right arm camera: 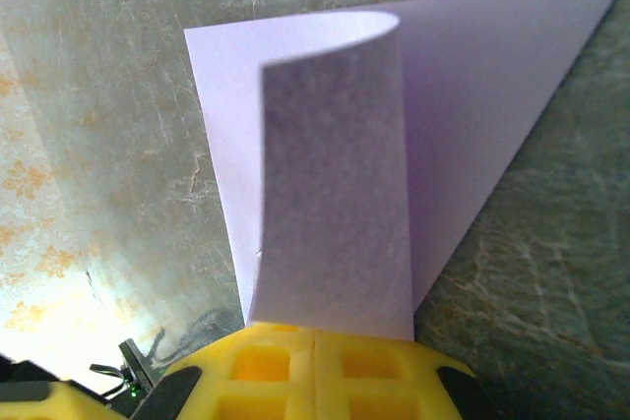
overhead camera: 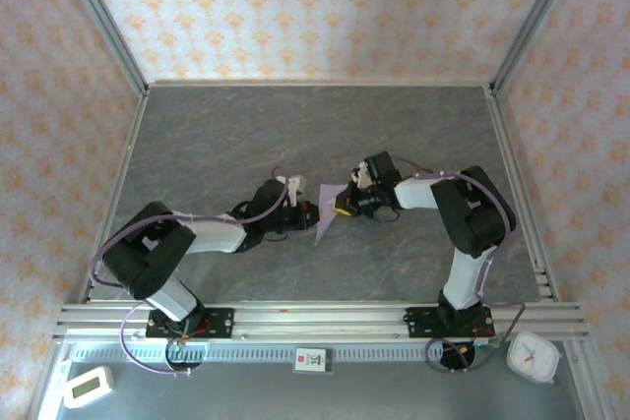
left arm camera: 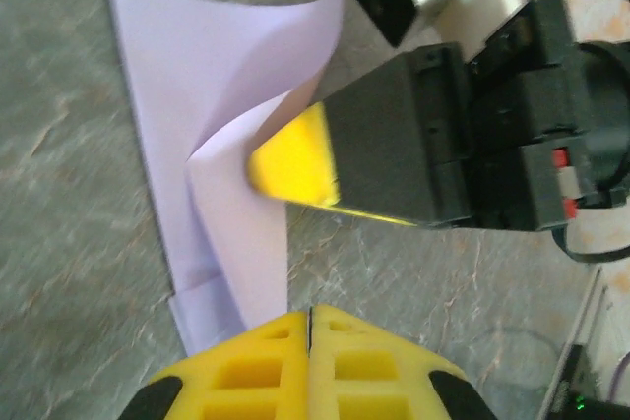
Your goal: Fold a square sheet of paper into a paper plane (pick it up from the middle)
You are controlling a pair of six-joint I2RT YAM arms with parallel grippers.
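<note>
Currently, sheet: the square sheet of paper (overhead camera: 328,215), partly folded, lies on the counter (overhead camera: 246,135) just ahead of the left gripper (left arm camera: 310,327).
Narrow end: the left gripper is clenched beside it, probably to pin it; a real pinch is unclear.
Flap: 1 raised flap is clamped by the right gripper (right arm camera: 313,336), opposite the left gripper, likely to fold it.
Long axis: near-far, narrow end toward the arm bases.

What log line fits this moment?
thin lavender paper sheet: partly folded, flap curled up | right gripper: shut, tip against flap | left gripper: shut, tip at sheet's edge
</note>
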